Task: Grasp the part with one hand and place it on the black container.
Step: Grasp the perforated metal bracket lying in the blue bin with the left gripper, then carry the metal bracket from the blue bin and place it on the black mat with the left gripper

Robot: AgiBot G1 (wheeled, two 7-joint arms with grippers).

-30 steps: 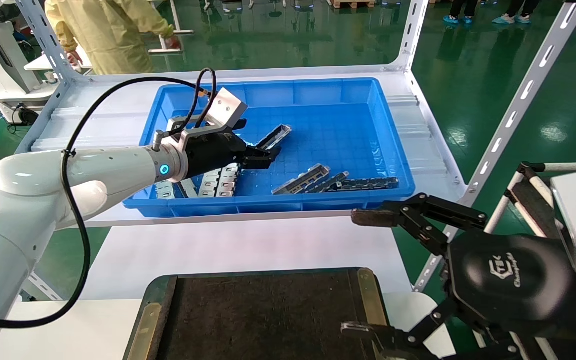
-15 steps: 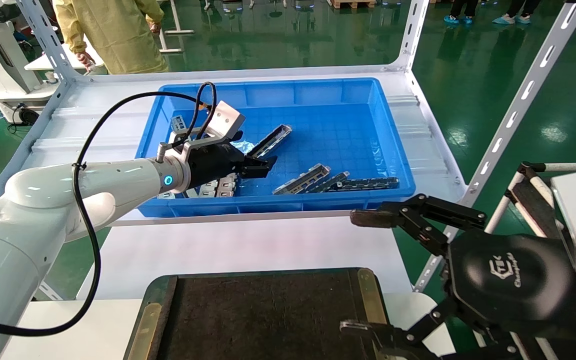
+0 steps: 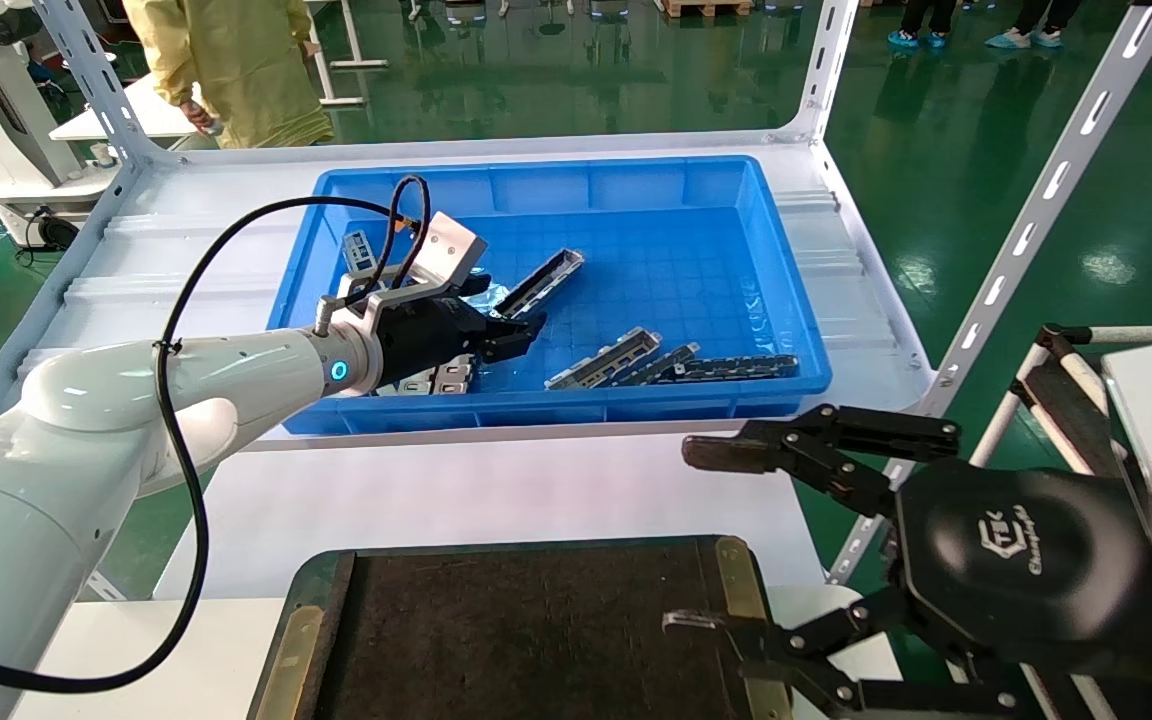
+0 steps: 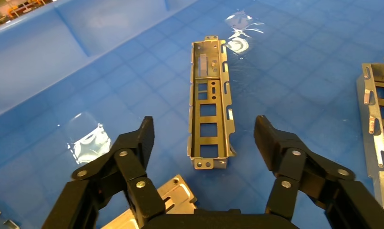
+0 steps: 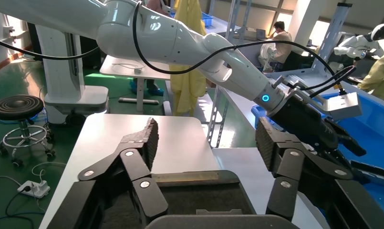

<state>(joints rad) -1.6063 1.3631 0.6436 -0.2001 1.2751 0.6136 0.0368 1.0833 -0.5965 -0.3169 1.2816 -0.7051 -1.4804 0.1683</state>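
The part (image 3: 539, 283), a slim silver-grey channel bar with rectangular cut-outs, lies flat on the floor of the blue bin (image 3: 556, 410). In the left wrist view the part (image 4: 210, 102) points away from the gripper, its near end between the fingertips. My left gripper (image 3: 521, 335) is open and empty, low in the bin just short of that end (image 4: 204, 129). My right gripper (image 3: 696, 540) is open and empty at the lower right, beside the black container (image 3: 516, 640). In the right wrist view the container (image 5: 199, 200) lies under the open right gripper (image 5: 207, 131).
More channel bars (image 3: 606, 360) and a dark strip (image 3: 736, 367) lie in the bin's near right part. Pale slotted plates (image 3: 441, 375) lie under my left wrist. White slotted shelf posts (image 3: 1026, 220) stand at the right. A person in yellow (image 3: 236, 70) stands behind the table.
My left gripper has lowered in the bin. My right gripper has stayed in place, still open.
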